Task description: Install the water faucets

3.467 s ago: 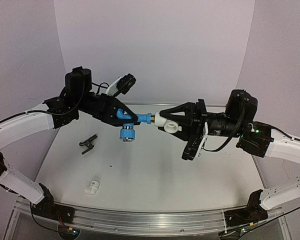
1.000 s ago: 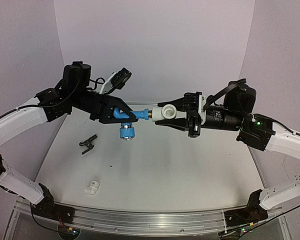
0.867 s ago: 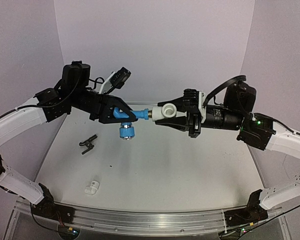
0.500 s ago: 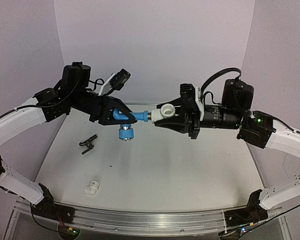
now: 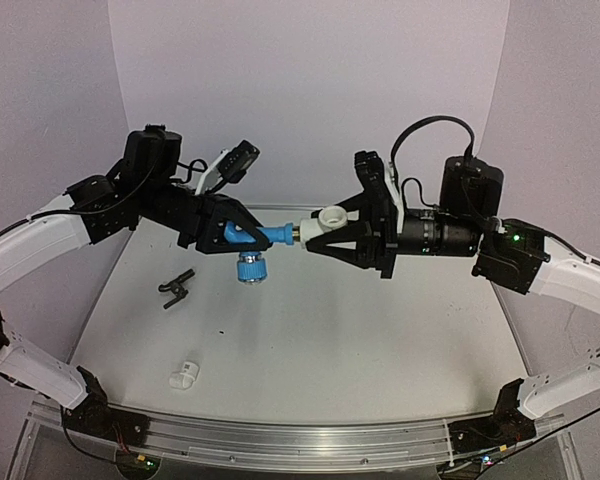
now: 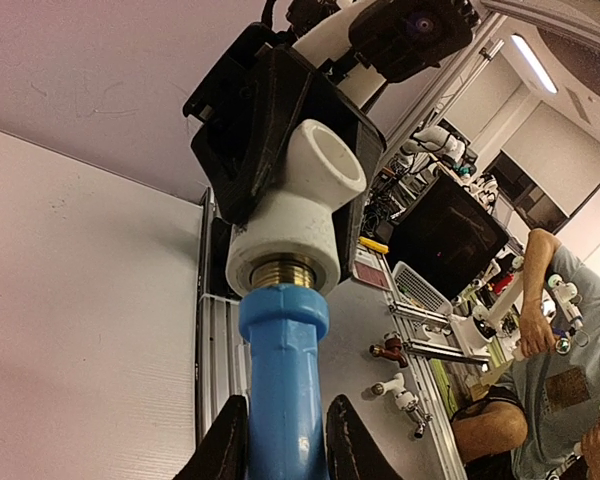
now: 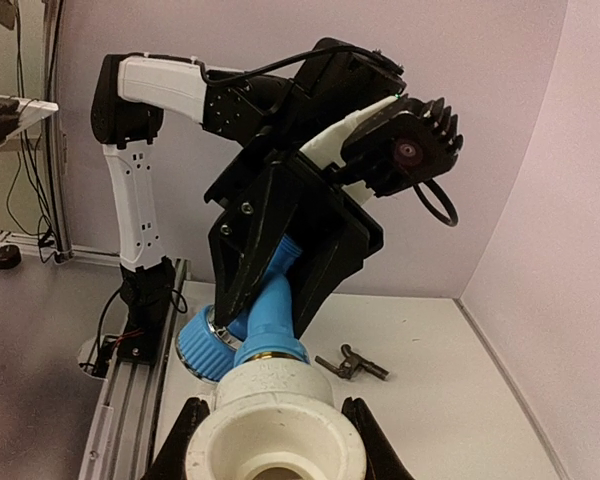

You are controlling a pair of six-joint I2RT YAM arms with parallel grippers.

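Note:
The bright blue water faucet [image 5: 267,236] hangs in mid-air above the table's back half, its ribbed knob [image 5: 251,268] pointing down. My left gripper [image 5: 248,234] is shut on its body, and in the left wrist view the blue stem [image 6: 283,380] rises between the two dark fingers. A brass thread joins the stem to a white elbow fitting [image 5: 326,221]. My right gripper [image 5: 316,231] is shut on that fitting from the right. In the right wrist view the fitting [image 7: 273,420] fills the jaws, with the faucet [image 7: 270,315] beyond it.
A small dark tap-like part [image 5: 177,288] lies on the table at the left, also visible as the dark part [image 7: 352,365] in the right wrist view. A loose white fitting [image 5: 183,374] lies near the front left. An aluminium rail [image 5: 280,440] runs along the near edge; walls close in on three sides.
My right wrist has rolled, turning the white fitting so its side opening now faces up. The left gripper and faucet have stayed almost still.

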